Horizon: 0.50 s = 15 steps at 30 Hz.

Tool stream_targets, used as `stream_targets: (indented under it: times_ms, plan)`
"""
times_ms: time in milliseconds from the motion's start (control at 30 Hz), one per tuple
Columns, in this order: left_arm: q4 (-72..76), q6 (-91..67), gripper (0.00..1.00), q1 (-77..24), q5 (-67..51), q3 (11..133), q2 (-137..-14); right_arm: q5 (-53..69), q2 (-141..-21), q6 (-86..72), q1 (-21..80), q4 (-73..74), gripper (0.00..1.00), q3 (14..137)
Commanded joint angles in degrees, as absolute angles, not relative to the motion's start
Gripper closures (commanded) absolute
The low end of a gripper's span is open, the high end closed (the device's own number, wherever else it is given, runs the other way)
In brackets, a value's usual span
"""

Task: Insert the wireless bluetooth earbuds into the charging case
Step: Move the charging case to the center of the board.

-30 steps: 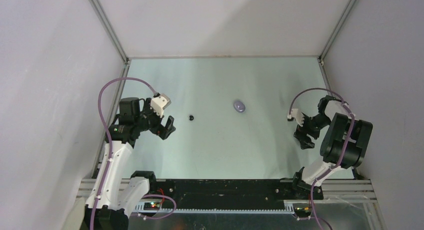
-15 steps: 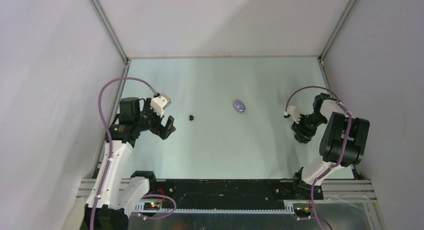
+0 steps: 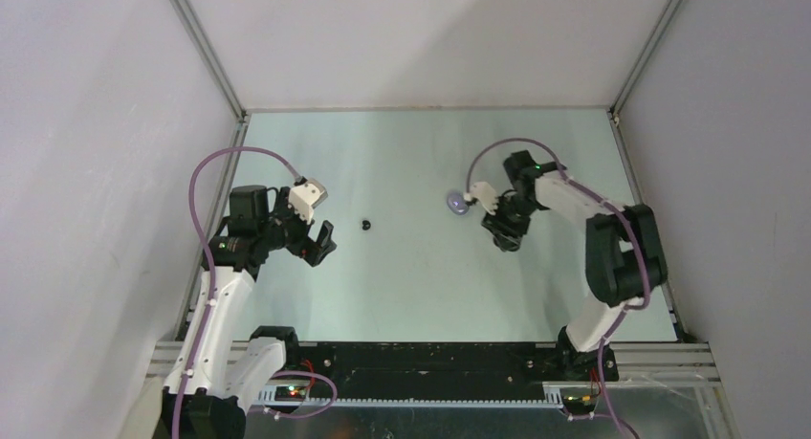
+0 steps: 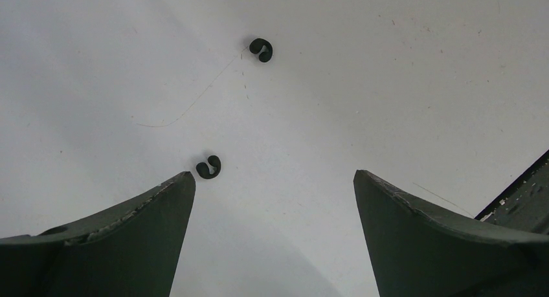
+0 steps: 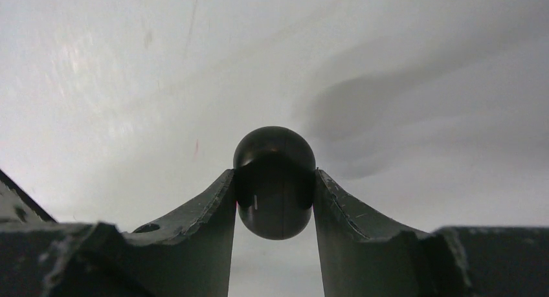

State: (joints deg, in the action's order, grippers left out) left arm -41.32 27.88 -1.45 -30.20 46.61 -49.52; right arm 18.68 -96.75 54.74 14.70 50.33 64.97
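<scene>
Two black earbuds (image 4: pixel 261 49) (image 4: pixel 208 167) are seen on the worktop (image 4: pixel 388 83) before the spread left claw (image 4: pixel 273 175). One black case (image 5: pixel 274 193) is clamped in the right claw (image 5: pixel 274 174), and one pale purple case (image 3: pixel 459 203) is seen just beside it.

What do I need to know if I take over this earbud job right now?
Left end effector: open, empty, above the table. The near black earbud is by its fingertip and the far black earbud lies beyond.
Right end effector: shut on a glossy black rounded piece, beside the purple rounded piece on the table.
Done: one piece gripped.
Left: no earbud seated; no open case visible.
</scene>
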Motion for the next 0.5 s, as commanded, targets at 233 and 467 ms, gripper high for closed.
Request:
stream_targets:
  times_ms: [233, 467]
  plan:
    - [-40.31, 27.25, 0.01, -1.05, -29.14, 47.81, -49.67, 16.32, -109.97, 26.79, 25.29, 43.21, 0.54, 76.27]
    - [-40.02, 27.14, 0.01, -1.05, -28.57, 47.70, -50.79, 22.52, -110.91, 24.37, 27.28, 44.41, 0.35, 76.42]
